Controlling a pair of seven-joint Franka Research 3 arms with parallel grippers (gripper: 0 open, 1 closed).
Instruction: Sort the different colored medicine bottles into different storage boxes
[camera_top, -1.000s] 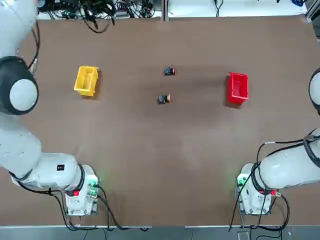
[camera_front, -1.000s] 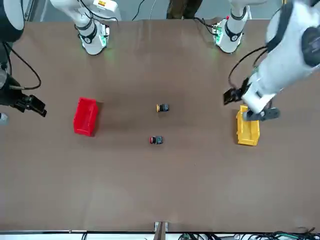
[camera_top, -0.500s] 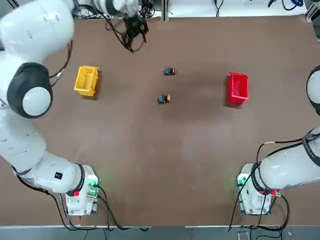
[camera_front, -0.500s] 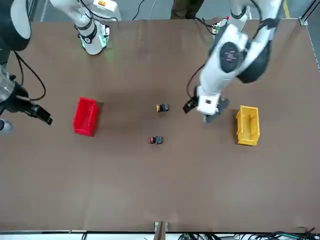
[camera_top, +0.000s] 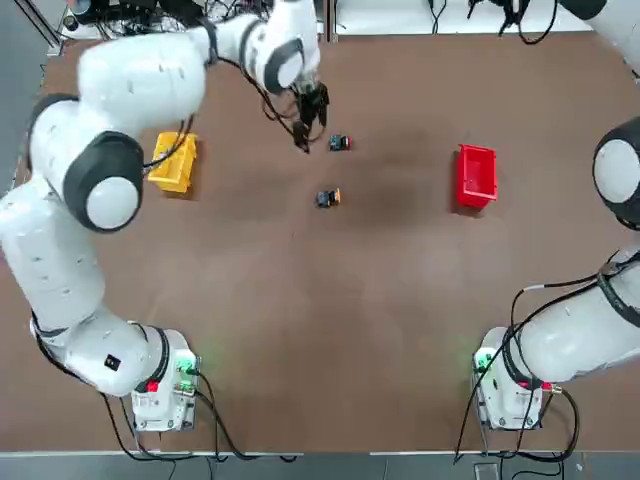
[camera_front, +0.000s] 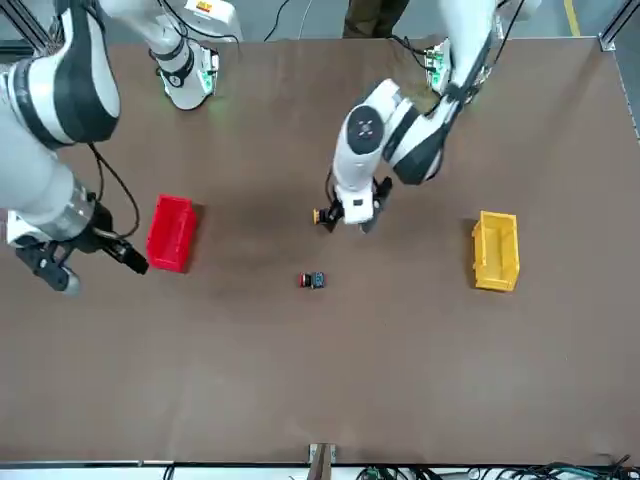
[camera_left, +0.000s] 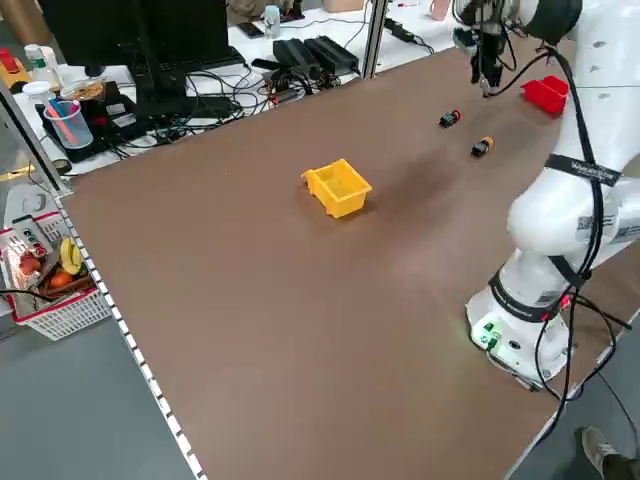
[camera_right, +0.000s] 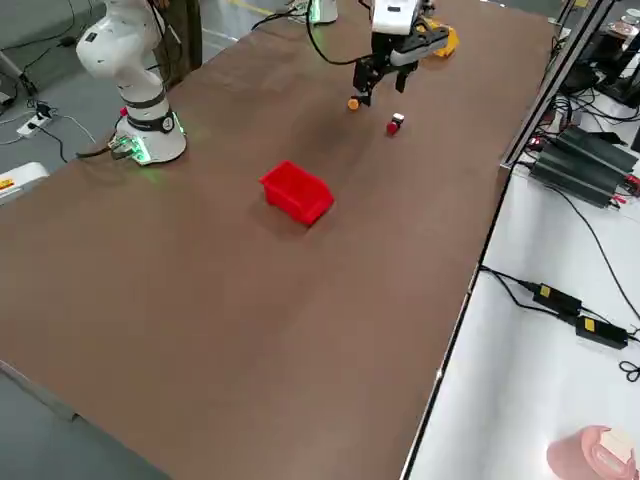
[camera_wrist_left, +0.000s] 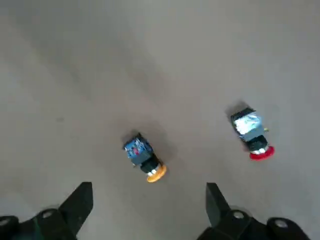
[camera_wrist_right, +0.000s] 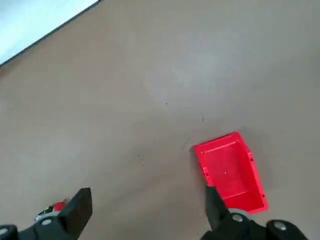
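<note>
The yellow-ended bottle (camera_top: 328, 197) and the red-ended bottle (camera_top: 339, 143) lie on the table's middle, a little apart. The yellow box (camera_top: 173, 160) stands far to their left and the red box (camera_top: 476, 177) far to their right. My left gripper (camera_front: 352, 221) hovers open above the table, close beside the yellow-ended bottle (camera_front: 325, 215). Its wrist view shows the left gripper (camera_wrist_left: 147, 200) with nothing between its fingers, and both bottles (camera_wrist_left: 144, 157) (camera_wrist_left: 252, 135) below it. High beside the red box (camera_front: 170, 232) my right gripper (camera_wrist_right: 145, 205) is open and looks down on that box (camera_wrist_right: 230, 172).
The brown table (camera_top: 330, 320) carries only the two boxes and two bottles. Both arm bases (camera_top: 160, 390) (camera_top: 510, 385) stand at its near edge. Cables and power bricks (camera_left: 310, 55) lie on a side desk beyond the far edge.
My left arm has swung from over the yellow box to the table's middle and now hangs by the bottles. The right gripper has moved closer to the red box.
</note>
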